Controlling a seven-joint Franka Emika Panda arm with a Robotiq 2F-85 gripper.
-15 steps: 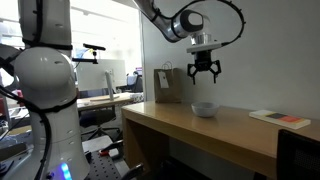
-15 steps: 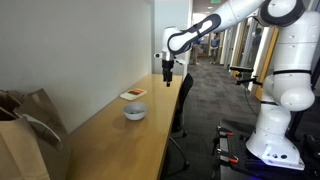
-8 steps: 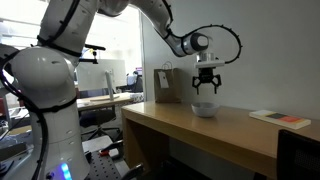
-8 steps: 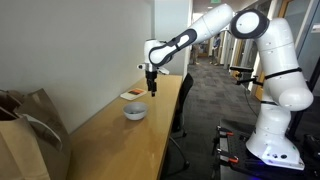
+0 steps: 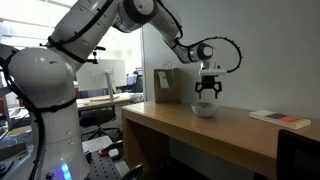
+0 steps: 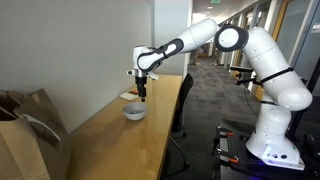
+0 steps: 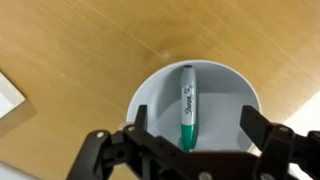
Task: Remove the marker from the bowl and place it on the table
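While my hand (image 7: 193, 116) hovers unclenched over the bowl (image 7: 150, 98), I'd call this the approach; next, drop astride the marker (image 7: 187, 105).

1 gripper (image 5: 207, 93), jaws apart, hangs just above 1 white bowl (image 5: 205, 109) on the bench (image 5: 240, 130). 1 paper bag (image 5: 168, 85) stands near the bench's far corner.

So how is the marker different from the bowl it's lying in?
The marker is long and thin; the bowl is round and wide. The marker is grey with a green end; the bowl is plain white. The marker lies inside the bowl, while the bowl stands on the wooden table. Both sit right below the open tool.
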